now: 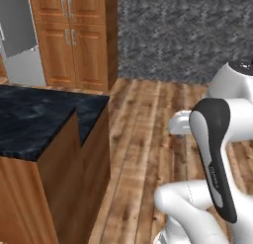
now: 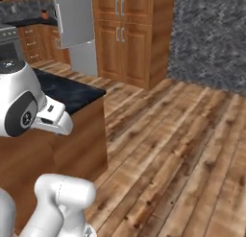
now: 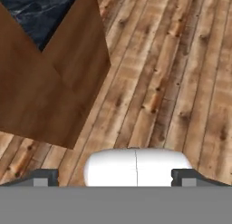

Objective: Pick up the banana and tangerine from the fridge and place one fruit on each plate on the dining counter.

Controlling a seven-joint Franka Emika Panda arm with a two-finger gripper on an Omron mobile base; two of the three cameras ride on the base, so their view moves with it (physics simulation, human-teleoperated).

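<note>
My gripper (image 3: 115, 178) is open, its two dark fingertips (image 3: 45, 177) set wide apart with nothing between them. It hangs over the wooden floor beside the corner of the dining counter (image 3: 54, 82). That counter's dark marbled top (image 1: 34, 119) and reddish wood front fill the left of the left base view. In the right base view the dining counter (image 2: 67, 92) lies just behind my arm. The grey fridge (image 1: 20, 35) stands at the far left, next to tall wooden cabinets. It is the same fridge (image 2: 74, 20) in the right base view. The banana, the tangerine and the plates are out of view.
Tall wooden cabinets (image 2: 129, 34) stand right of the fridge. A dark speckled wall (image 1: 183, 35) closes the back. Wooden plank floor (image 2: 182, 149) stretches to the right of the counter. A kitchen counter with drawers (image 2: 33, 39) is far back left.
</note>
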